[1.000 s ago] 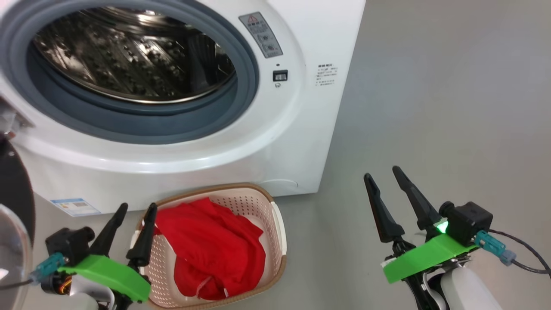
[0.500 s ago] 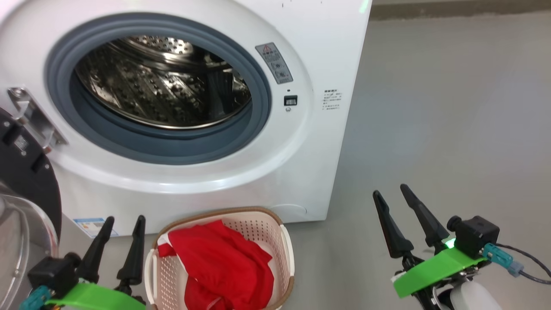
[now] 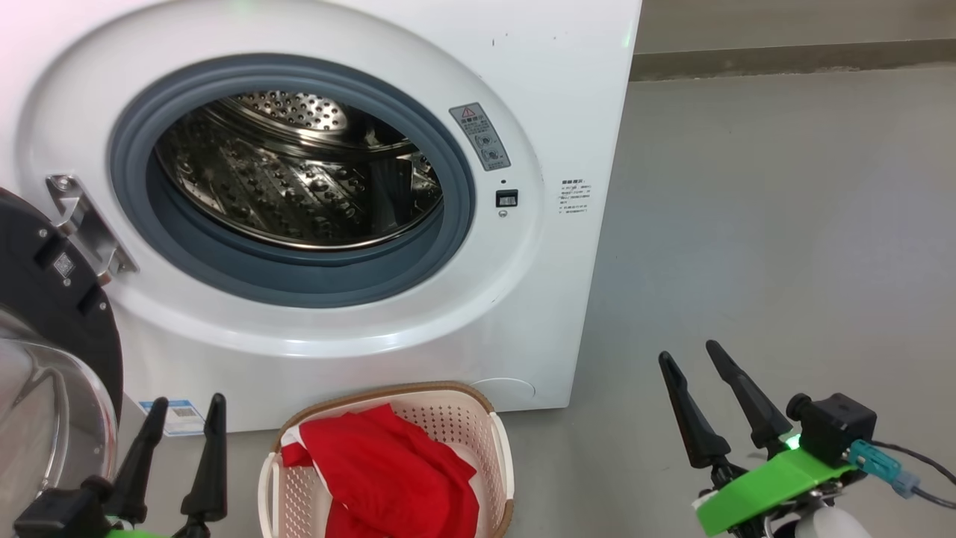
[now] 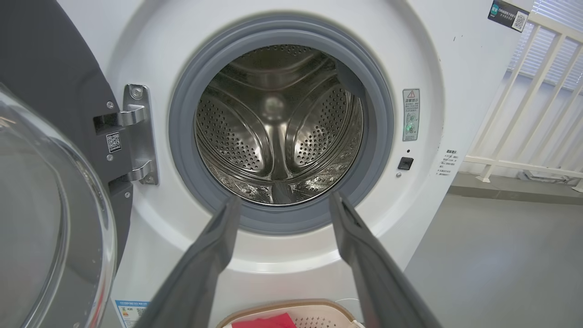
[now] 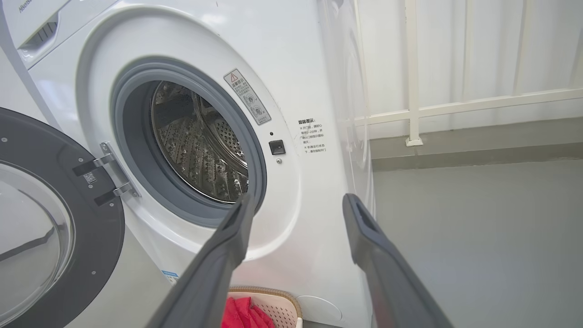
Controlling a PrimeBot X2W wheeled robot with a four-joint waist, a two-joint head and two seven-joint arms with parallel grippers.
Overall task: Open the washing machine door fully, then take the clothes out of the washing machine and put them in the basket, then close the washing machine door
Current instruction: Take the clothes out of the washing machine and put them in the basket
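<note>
**At the foot of the washing machine (image 3: 567,97): door wide open, red clothes (image 3: 388,471) in the basket (image 3: 463,392)**

Far left, the washing machine door (image 3: 45,299) hangs swung out on its steel hinge (image 3: 86,224). Its black rim and bulging glass bowl show their inner side to the room. Just right of the door, at the lower left of the head view, the left gripper (image 3: 189,405) points up at the machine's front. Its two dark fingers are spread with nothing between them, and a small blue label (image 3: 175,417) on the white panel shows behind them. In the left wrist view the same fingers frame the lower arc of the grey gasket (image 4: 282,221), with the perforated steel drum (image 4: 278,123) straight ahead.

The basket stands on the grey floor (image 3: 784,224) close against the machine's lower front edge, below the round opening and slightly to its right. The clothes lie heaped inside it, bright red, with a strip of white trim at their left edge.

Right of the machine's front corner, over bare floor and well apart from the basket, the right gripper (image 3: 687,351) points up and slightly left, jaws parted and holding nothing. Its wrist view looks past that corner to a white railing (image 5: 412,73) by the far wall
</note>
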